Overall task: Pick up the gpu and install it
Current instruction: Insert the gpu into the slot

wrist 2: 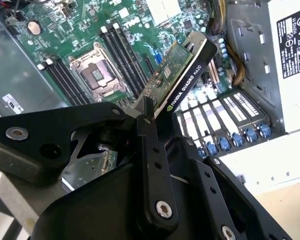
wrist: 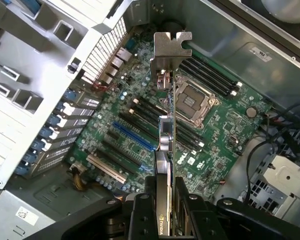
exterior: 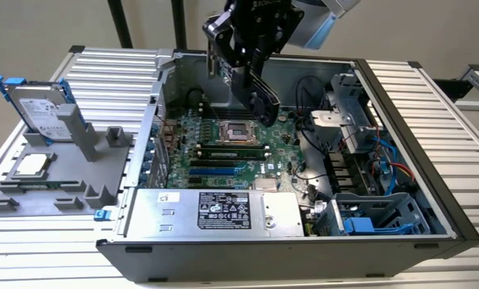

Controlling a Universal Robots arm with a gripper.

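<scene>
So the slatted desk [exterior: 432,90] has the open PC case [exterior: 263,253] lying on its side, motherboard [wrist: 215,150] facing up, and I've got the gpu [wrist: 165,135] hanging in the air over the board, somewhere above the memory slots and the CPU socket [wrist: 192,102], not touching anything below. My hand [wrist: 165,200] is clamped shut on it, one finger on the black shroud face and one on the green circuit face, gripping it around the middle of its length. Going by the looks, it's a light, thin, stiff card, so weight isn't my worry. It's held out long from the grip though, so I'd guess it could twist if bumped. The shroud looks slick, the bare board side looks fragile. I reckon flat faces near the edge are the sane place to pinch, well off the connector edge.
</scene>
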